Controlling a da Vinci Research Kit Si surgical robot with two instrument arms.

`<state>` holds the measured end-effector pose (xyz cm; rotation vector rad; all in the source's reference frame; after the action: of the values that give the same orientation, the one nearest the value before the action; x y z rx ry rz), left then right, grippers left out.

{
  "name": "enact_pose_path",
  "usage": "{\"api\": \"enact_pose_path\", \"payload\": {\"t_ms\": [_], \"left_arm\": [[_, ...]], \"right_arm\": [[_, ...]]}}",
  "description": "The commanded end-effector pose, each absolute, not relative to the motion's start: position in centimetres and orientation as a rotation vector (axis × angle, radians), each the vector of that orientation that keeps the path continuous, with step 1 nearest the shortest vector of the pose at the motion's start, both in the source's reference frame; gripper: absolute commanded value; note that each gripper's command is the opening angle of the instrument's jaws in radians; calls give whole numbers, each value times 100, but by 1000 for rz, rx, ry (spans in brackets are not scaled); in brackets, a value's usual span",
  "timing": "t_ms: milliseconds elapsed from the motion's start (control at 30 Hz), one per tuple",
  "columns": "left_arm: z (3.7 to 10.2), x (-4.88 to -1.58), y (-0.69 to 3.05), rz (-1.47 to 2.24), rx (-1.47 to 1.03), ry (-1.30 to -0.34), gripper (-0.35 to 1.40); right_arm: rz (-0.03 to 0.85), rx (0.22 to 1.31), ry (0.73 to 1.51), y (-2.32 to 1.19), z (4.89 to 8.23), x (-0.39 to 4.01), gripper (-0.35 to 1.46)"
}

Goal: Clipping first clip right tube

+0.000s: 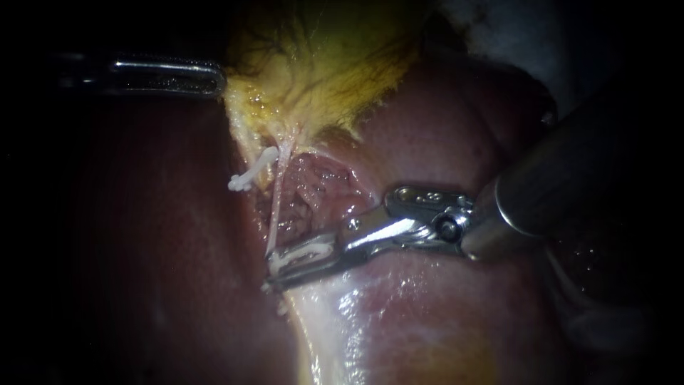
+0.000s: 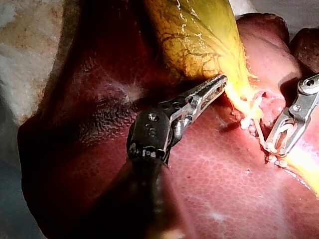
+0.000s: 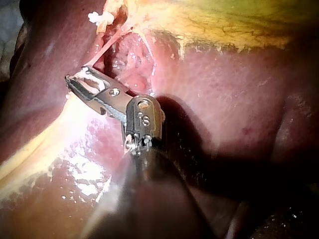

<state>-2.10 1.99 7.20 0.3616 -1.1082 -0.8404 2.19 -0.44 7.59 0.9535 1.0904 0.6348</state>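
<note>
A thin pale tube (image 1: pixel 275 207) runs down from the yellow gallbladder (image 1: pixel 328 64) across raw red tissue. My right instrument (image 1: pixel 274 274) comes in from the right. Its jaws are shut on a white clip (image 1: pixel 306 255) that sits across the tube's lower end. In the right wrist view the same jaws (image 3: pixel 72 80) show the white clip between them. A second white clip (image 1: pixel 251 172) sits higher up, near the gallbladder's neck. My left instrument (image 1: pixel 219 80) is shut on the gallbladder's edge and holds it taut; its jaws (image 2: pixel 222 80) also show in the left wrist view.
Wet, glistening liver (image 1: pixel 427 306) lies under and around the right instrument. A pale band of tissue (image 1: pixel 320 335) runs down from the clip site. The right instrument's wide shaft (image 1: pixel 556 185) covers the liver at the right.
</note>
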Motion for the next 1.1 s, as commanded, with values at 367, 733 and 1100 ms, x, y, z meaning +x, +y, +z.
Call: {"api": "enact_pose_path", "payload": {"t_ms": [367,733,1100], "left_arm": [[720,-210,199,-841,362,-1108,-35],[720,-209,199,-840,362,-1108,-35],[720,-209,199,-840,362,-1108,-35]], "right_arm": [[635,953,1090,-43,758,218,29],[604,901,1122,-43,758,218,57],[603,893,1130,-38,748,196,59]]}}
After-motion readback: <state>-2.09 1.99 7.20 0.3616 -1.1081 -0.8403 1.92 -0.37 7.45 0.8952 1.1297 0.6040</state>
